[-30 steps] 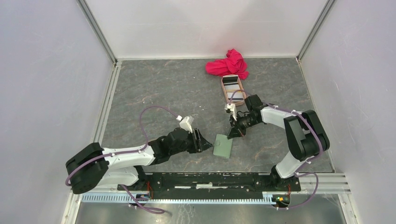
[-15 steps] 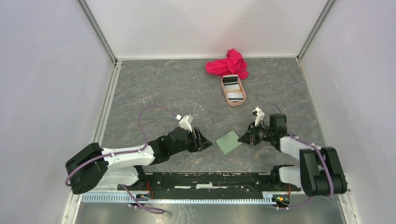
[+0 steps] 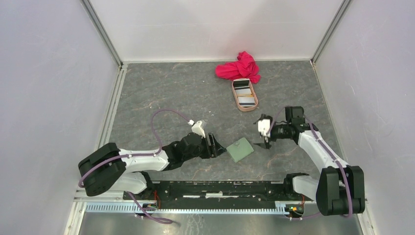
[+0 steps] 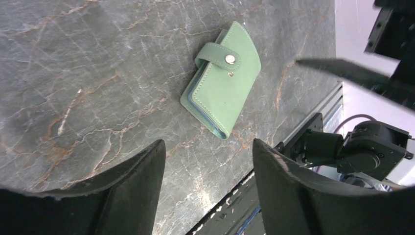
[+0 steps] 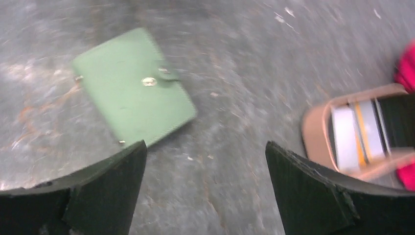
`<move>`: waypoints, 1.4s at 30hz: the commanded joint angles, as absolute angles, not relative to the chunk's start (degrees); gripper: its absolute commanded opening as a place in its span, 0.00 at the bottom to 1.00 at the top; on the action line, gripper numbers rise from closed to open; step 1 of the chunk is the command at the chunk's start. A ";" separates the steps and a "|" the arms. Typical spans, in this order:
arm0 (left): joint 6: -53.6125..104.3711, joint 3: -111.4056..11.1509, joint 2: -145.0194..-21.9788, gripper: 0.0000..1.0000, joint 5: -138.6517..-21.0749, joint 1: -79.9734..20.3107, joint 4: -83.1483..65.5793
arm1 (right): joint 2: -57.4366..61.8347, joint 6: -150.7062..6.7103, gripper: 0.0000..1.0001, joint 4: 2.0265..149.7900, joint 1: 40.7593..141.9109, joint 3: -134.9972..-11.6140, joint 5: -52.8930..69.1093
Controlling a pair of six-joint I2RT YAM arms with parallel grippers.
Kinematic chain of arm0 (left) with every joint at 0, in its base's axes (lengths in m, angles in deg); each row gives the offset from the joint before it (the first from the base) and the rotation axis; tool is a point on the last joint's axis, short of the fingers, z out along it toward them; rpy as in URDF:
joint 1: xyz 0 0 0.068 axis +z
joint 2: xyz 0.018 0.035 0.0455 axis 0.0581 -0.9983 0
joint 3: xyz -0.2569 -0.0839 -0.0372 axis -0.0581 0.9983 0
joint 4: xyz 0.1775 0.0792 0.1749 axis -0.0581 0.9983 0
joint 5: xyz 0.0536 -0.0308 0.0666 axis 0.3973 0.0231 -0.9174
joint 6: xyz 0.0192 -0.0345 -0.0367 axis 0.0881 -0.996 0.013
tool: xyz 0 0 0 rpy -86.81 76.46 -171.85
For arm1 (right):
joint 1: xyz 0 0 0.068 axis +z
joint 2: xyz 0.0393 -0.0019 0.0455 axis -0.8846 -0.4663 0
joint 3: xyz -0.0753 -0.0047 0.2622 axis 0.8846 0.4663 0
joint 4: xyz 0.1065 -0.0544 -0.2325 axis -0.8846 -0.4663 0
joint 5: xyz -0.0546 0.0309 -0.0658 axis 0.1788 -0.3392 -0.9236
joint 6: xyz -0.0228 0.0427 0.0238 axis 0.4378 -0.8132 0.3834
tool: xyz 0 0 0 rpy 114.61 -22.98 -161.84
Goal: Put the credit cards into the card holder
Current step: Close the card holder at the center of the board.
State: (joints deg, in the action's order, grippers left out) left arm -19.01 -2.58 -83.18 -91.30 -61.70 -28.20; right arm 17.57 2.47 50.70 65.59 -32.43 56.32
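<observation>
Card holder (image 3: 239,150): strap unsnapped, flat on bench (image 3: 171,98), lying diagonal between both grippers | Left gripper (image 3: 218,146): partly open, empty, just left of holder, the nearer one | Right gripper (image 3: 265,141): wide, empty, near holder's right | Credit cards (image 3: 244,93): in tan tray (image 3: 237,102), far side, closer to right arm

One green card holder (image 3: 240,149) lies at centre frame, one tan tray (image 3: 237,100) above it, one red cloth (image 3: 240,67) at top. The tray holds at least two cards (image 3: 245,100); their exact number is unclear. One left arm (image 3: 142,158) and one right arm (image 3: 316,148) make two.
</observation>
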 commanded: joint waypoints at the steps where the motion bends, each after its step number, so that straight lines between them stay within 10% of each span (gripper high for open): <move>1: -21.26 -0.56 -80.64 0.78 -96.00 -61.92 -32.35 | 12.21 59.50 0.97 25.78 67.46 -33.06 63.38; 4: -21.25 -0.37 -79.72 0.99 -96.86 -61.61 -30.81 | 6.31 62.77 0.80 20.48 69.73 -37.94 66.32; 9: -21.36 1.29 -80.92 1.00 -93.86 -59.67 -32.94 | 4.57 57.74 0.54 22.62 72.70 -39.14 68.62; 16: -19.43 -0.05 -82.92 0.96 -91.77 -59.67 -33.43 | 13.72 26.83 0.53 58.92 78.55 -29.23 58.29; 25: -20.11 -0.41 -87.35 0.90 -88.39 -59.67 -36.97 | 10.62 29.65 0.32 55.85 82.65 -32.04 56.18; 42: -20.45 -0.99 -88.21 0.89 -88.39 -59.70 -35.60 | 7.21 27.02 0.29 60.58 86.15 -31.33 49.97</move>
